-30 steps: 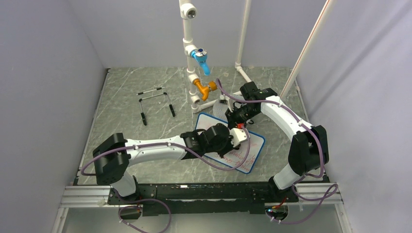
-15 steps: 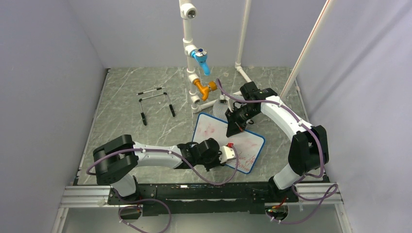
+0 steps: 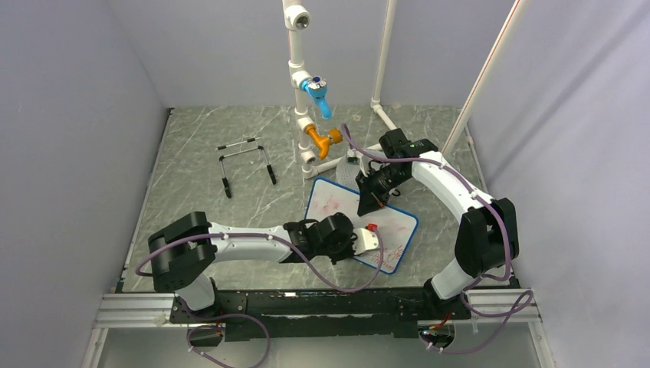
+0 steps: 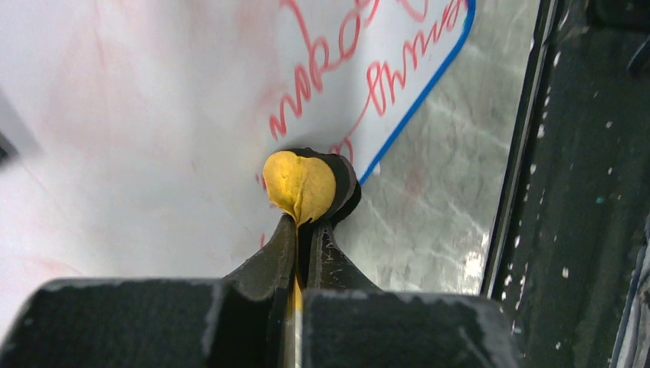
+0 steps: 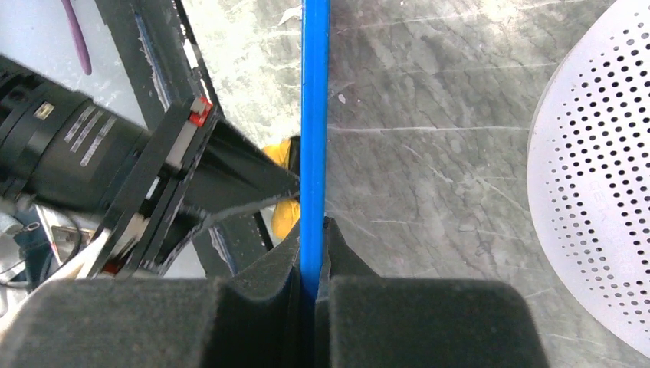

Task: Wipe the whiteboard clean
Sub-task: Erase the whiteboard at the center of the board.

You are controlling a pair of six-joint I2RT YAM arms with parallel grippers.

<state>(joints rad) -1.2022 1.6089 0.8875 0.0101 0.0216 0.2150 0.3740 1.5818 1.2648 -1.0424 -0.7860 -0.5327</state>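
Observation:
The whiteboard [image 3: 331,204], white with a thin blue frame, lies tilted on the marble table, faint pink smears on its far-left part. Red handwritten lines [image 4: 360,73] remain near its near-right corner. My left gripper [image 4: 305,227] is shut on a yellow wiping pad [image 4: 300,182], which presses on the board beside the blue edge [image 4: 418,103]. In the top view this gripper [image 3: 369,241] is over the board's near side. My right gripper [image 5: 313,234] is shut on the board's blue frame [image 5: 314,92] at its far edge, and also shows in the top view [image 3: 366,202].
A round grey perforated disc [image 5: 598,176] lies just behind the right gripper. A white pipe stand with a blue valve [image 3: 316,90] and an orange valve [image 3: 322,139] rises behind the board. A black wire stand [image 3: 245,162] sits far left. The black front rail [image 4: 567,192] runs close by.
My left gripper swept the pad from the board's middle toward its near edge, then slightly right, leaving pink smears behind. The right gripper kept still on the frame.

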